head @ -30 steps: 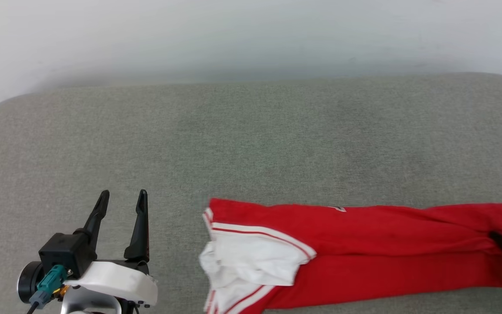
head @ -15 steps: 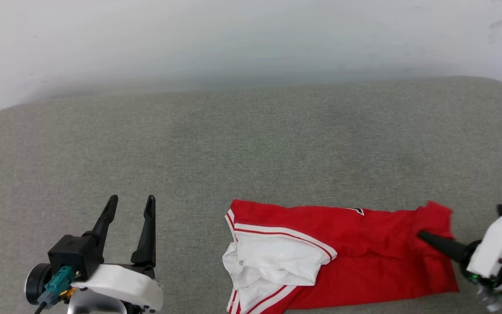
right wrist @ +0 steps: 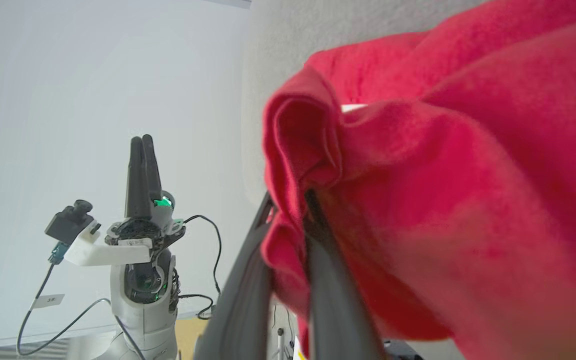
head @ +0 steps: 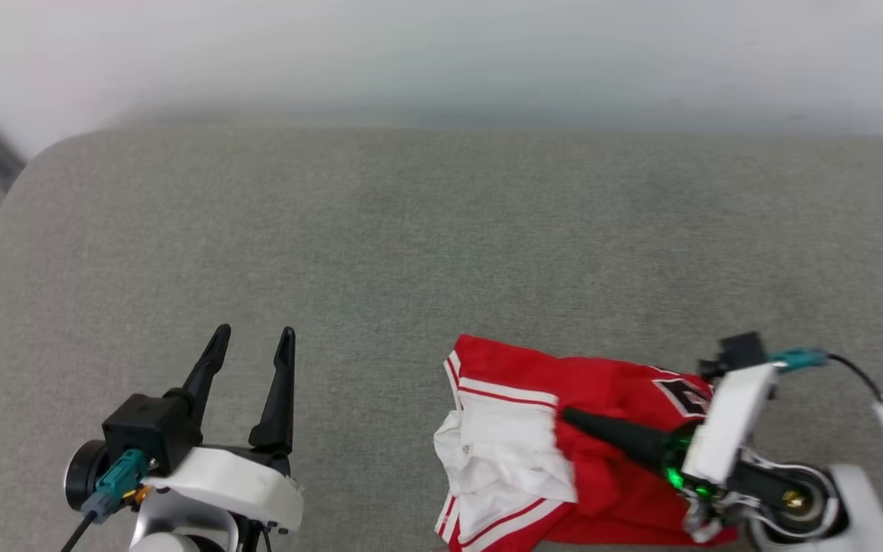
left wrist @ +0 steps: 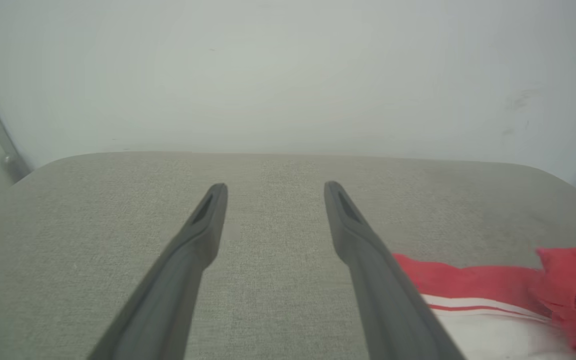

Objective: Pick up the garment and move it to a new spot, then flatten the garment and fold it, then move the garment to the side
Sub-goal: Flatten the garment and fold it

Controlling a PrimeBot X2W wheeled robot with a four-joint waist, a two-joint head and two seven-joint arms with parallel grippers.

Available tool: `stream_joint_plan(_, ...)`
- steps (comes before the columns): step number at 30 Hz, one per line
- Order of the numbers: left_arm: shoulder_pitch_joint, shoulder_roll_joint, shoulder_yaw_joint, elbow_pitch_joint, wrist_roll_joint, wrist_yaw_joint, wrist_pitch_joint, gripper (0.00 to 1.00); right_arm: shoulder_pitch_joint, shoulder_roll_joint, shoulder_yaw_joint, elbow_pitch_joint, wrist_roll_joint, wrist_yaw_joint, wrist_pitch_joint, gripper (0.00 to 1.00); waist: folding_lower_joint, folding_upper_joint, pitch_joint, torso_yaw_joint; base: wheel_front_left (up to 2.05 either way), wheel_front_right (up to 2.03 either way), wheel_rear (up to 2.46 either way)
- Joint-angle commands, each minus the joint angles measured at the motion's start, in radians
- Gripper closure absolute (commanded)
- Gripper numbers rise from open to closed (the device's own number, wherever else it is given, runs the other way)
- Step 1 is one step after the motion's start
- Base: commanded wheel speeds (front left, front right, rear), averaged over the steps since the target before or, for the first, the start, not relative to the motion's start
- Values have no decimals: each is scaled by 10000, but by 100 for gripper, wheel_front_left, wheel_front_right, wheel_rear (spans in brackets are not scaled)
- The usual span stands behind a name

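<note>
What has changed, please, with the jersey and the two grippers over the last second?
The right gripper, shut on the red end of the garment, carried it leftward, folding the cloth over itself toward the white sleeves. The left gripper stayed open, holding nothing.

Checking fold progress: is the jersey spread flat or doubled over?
Doubled over, not flat. The right end effector is shut on the jersey, holding its red edge over the white sleeve end; the cloth bunches loosely.
</note>
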State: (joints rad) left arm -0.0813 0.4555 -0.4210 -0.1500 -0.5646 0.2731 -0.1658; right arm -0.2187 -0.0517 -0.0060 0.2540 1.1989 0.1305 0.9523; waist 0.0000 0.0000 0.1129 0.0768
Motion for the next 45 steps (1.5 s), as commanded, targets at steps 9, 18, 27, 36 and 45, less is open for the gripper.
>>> stream_joint_plan(9, -545, -250, -135, 278, 10, -182, -231, 0, -987, 12, 2756, 1175, 874, 4, -1995, 61, 0, 0, 674, 497, 0, 0, 0)
stream_joint_plan(18, -608, -329, -97, 566, -83, -194, -374, 0, -1358, -299, 3724, 1484, 18, 4, -2818, 0, 0, 0, 665, 329, 0, 0, 0)
stream_joint_plan(27, -440, -308, -68, 722, -142, -116, -414, 0, -1421, -2023, 4464, 31, -3058, 2, -4961, 0, 0, 0, 220, -154, 0, 0, 0)
stream_joint_plan(36, -36, -404, 136, 990, -275, 43, -621, 0, -351, -2725, 1828, 13, -7049, 2, -7297, 0, 0, 0, -162, -714, 0, 0, 0)
stream_joint_plan(45, 486, -432, 381, 1197, -174, 165, -869, 0, 1060, -1882, -358, -1871, -8988, 2, -9378, 0, 0, 0, -750, -1023, 0, 0, 0)
